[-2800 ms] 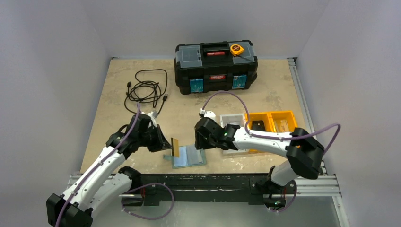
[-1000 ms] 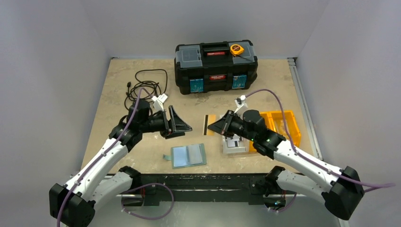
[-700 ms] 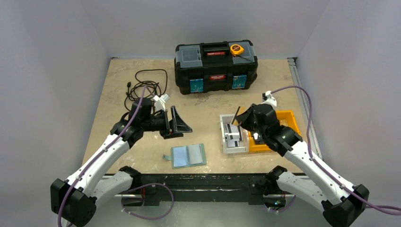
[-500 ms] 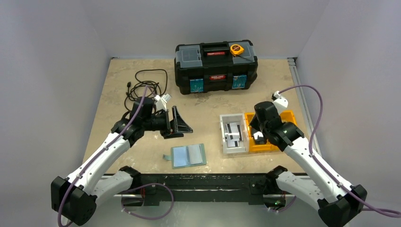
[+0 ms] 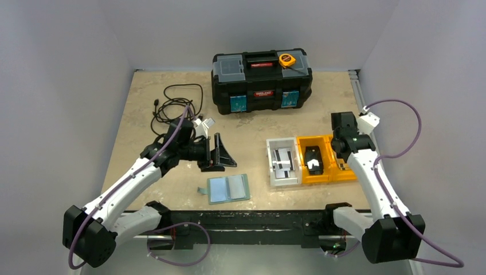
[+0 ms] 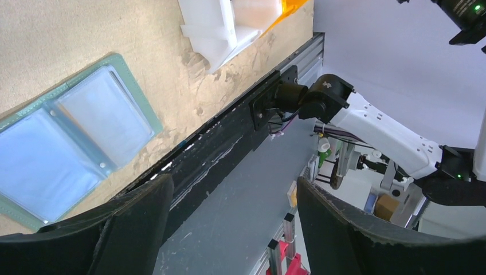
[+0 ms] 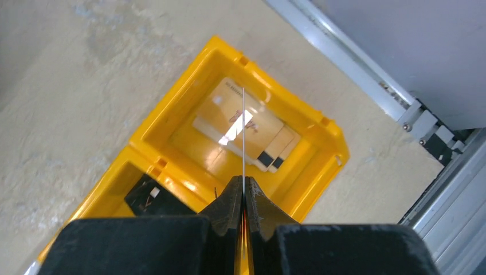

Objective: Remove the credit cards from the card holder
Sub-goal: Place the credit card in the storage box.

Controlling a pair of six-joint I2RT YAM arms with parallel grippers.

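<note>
The card holder [image 5: 228,188] lies open and flat near the table's front edge, its pale blue pockets [image 6: 74,137] facing up. My left gripper [image 5: 224,154] hovers just behind it, open and empty [image 6: 232,189]. My right gripper [image 7: 243,186] is shut on a thin credit card [image 7: 243,132] seen edge-on, held upright over the right compartment of the orange bin [image 7: 189,86]. Tan credit cards [image 7: 226,117] lie flat in that compartment. In the top view the right gripper [image 5: 343,150] is above the bin [image 5: 329,179] and hides the held card.
A black object [image 5: 313,159] fills the orange bin's left compartment. A white bin [image 5: 269,166] with small items stands beside it. At the back are a black toolbox [image 5: 262,80] with a tape measure [image 5: 287,59] and a coiled cable [image 5: 177,109]. A metal rail [image 7: 412,120] borders the right.
My right arm has swung from mid-table to the right with the card, ending over the orange bin. The left gripper has opened wider and edged right. The card holder has not moved.
</note>
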